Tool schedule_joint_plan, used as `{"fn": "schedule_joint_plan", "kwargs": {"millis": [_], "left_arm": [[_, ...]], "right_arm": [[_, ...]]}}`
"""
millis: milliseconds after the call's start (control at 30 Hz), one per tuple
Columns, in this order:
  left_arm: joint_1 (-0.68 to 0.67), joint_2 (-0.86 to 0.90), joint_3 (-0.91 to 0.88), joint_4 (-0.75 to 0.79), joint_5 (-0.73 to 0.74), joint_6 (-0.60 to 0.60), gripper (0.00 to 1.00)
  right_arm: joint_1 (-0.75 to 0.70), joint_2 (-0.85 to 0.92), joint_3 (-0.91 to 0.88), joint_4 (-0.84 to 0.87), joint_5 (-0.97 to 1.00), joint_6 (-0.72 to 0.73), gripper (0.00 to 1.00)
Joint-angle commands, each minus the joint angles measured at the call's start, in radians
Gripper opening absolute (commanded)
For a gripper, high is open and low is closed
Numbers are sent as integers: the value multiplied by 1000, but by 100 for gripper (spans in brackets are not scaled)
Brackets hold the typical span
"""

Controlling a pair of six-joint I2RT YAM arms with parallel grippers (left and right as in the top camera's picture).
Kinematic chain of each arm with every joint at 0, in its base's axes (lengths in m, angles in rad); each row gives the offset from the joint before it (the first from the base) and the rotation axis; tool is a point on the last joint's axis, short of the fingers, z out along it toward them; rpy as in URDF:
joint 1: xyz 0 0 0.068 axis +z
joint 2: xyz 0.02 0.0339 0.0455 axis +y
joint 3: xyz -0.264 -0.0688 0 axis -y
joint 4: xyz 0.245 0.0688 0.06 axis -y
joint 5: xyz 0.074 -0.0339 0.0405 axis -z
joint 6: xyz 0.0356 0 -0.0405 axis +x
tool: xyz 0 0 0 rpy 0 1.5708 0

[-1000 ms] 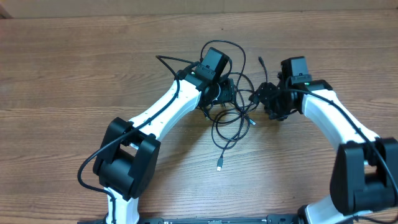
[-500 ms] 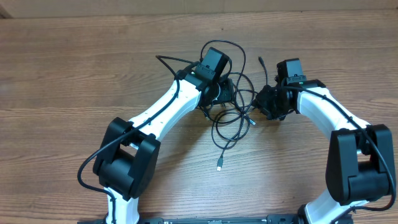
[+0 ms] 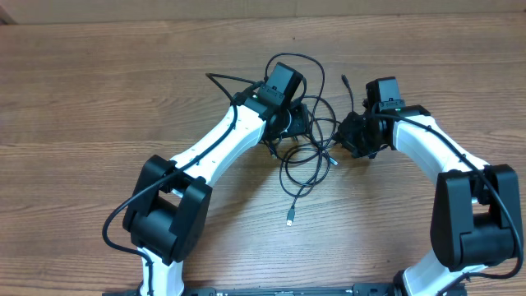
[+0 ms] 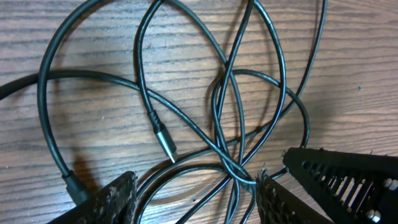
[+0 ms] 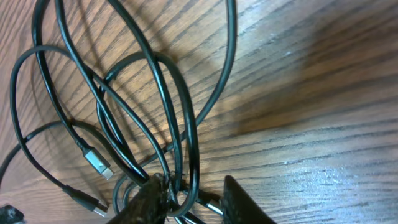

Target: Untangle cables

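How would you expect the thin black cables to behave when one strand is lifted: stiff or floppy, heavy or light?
Probably floppy: the cables lie in loose curving loops. Likely light, being far thinner than the fingers of the right gripper. One lifted strand would probably drag others, since they cross repeatedly.

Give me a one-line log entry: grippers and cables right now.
left gripper: open, astride cables | right gripper: partly open, around cables | cables: tangled, on table
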Motion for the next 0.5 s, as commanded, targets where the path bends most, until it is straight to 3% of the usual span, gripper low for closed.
{"fn": "schedule_joint_plan", "kwargs": {"millis": [0,100,167,200,233,400,467], "left_arm": [[7,-35,2,21,-13,11,62],[6,-33,2,40,-19,11,64],[3,-30,2,65,-18,11,81],[2,-30,2,77,-18,11,95],[0,-30,2,89,-18,11,100],[-10,-30,2,143,-17,-40,99],[-12,-30,2,158,-17,-94,87]], "right_arm": [[-1,-2,0,4,9,-2,32],[-1,-2,0,-1,16,-2,40],[-1,-2,0,-3,16,-2,45],[-1,-2,0,-4,16,-2,47],[-1,-2,0,-4,16,-2,52],[-2,-2,0,-4,17,-2,73],[-2,-2,0,-4,28,-2,75]]}}
